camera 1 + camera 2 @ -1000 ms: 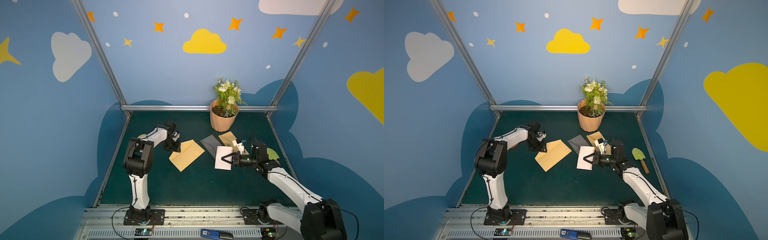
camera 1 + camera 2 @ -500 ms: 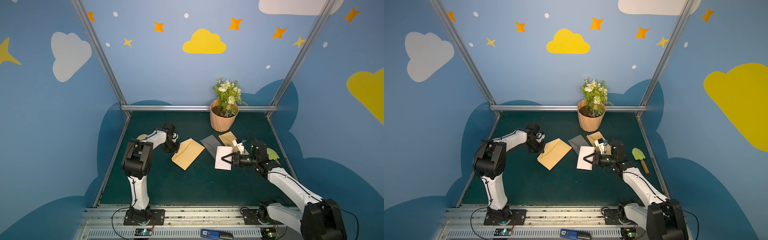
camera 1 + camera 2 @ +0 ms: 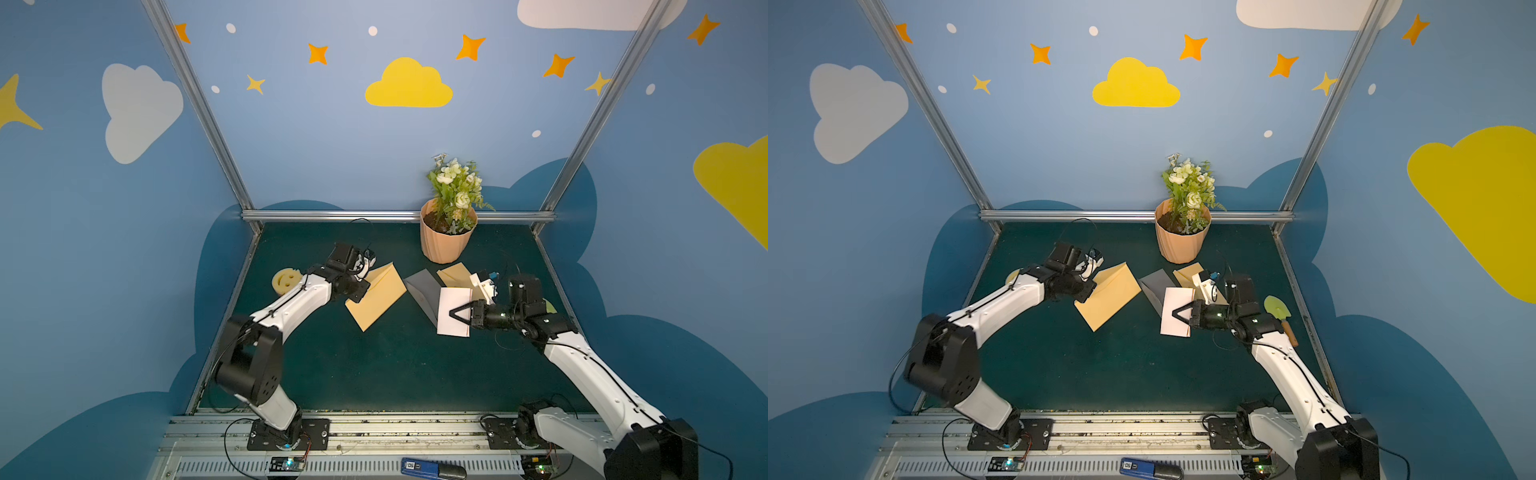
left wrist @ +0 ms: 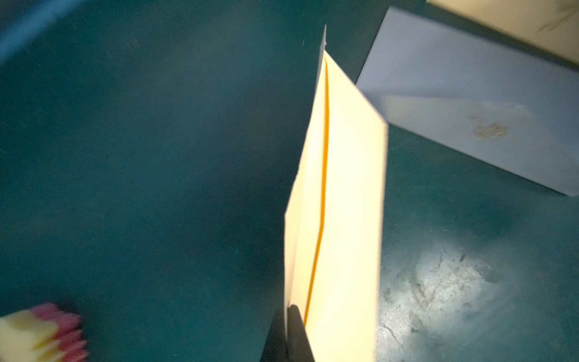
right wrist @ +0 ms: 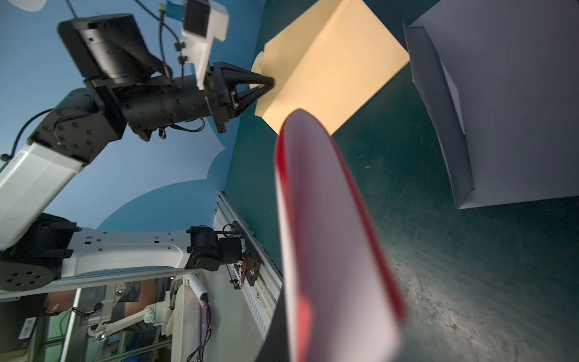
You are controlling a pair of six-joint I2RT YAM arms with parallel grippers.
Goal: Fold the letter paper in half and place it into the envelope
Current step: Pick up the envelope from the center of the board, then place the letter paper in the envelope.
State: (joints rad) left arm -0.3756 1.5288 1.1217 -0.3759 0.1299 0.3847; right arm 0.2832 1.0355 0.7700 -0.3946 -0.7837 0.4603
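The tan envelope point(image 3: 376, 297) is held up above the middle left of the green table, and shows in both top views point(image 3: 1108, 297). My left gripper point(image 3: 360, 292) is shut on its left edge. In the left wrist view the jaws point(image 4: 286, 310) pinch one thin layer of the envelope point(image 4: 341, 203), with a narrow orange gap beside it. The white folded letter paper point(image 3: 455, 311) with a red edge is at the middle right. My right gripper point(image 3: 451, 312) is shut on it. In the right wrist view the paper point(image 5: 329, 235) stands edge-on and points towards the envelope point(image 5: 329, 62).
A flower pot point(image 3: 446, 241) stands at the back. A grey envelope point(image 3: 424, 286) and another tan envelope point(image 3: 455, 276) lie behind the paper. A yellow smiley sponge point(image 3: 286, 279) sits at the left and a green trowel point(image 3: 1279, 309) at the right.
My left gripper has shut on the envelope's left edge, and the envelope has come up with it. The right arm and the paper have moved a little.
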